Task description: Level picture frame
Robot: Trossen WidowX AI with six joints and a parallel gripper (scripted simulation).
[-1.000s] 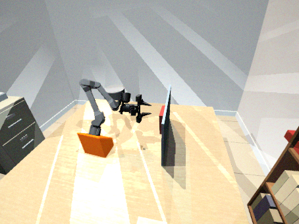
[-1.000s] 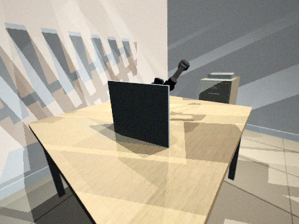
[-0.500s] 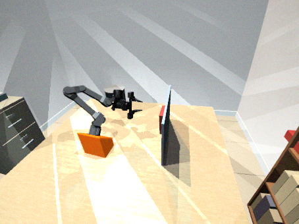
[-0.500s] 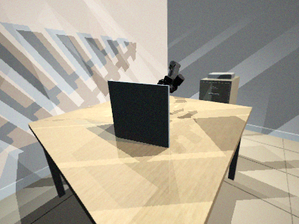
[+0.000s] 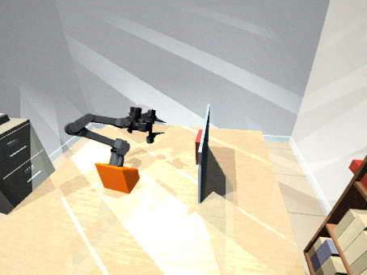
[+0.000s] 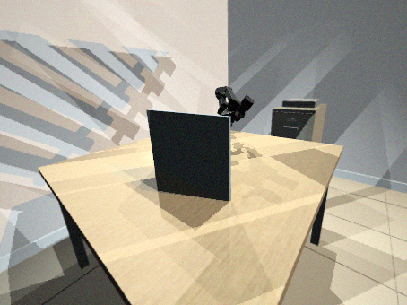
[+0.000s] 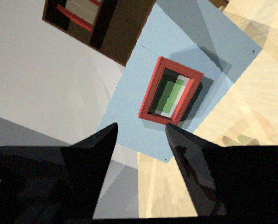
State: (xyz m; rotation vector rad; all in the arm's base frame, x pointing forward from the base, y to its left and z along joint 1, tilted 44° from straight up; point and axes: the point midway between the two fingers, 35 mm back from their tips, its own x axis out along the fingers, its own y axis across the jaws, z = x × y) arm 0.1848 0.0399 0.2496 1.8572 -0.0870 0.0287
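The red picture frame point(image 5: 198, 147) point(image 7: 151, 87) hangs on the pale blue upright panel point(image 5: 204, 154) point(image 6: 193, 155) point(image 7: 131, 87). The wrist view is strongly rolled. There the frame looks slightly crooked against the panel: its end toward the bookshelf lies nearer the panel's left edge in that view than its other end. The panel hides the frame in the exterior view. Screw and notched strip are not visible. My gripper point(image 5: 164, 127) point(image 7: 141, 126) is open and empty, drawn back from the frame with a wide gap in the top view.
The panel stands on the wooden table point(image 5: 162, 243) point(image 6: 224, 248). An orange block point(image 5: 117, 179) is at the arm's base. A bookshelf point(image 5: 360, 191) point(image 7: 120, 30) stands beyond the table, and a drawer cabinet point(image 5: 16, 154) point(image 6: 291, 122) is behind the arm.
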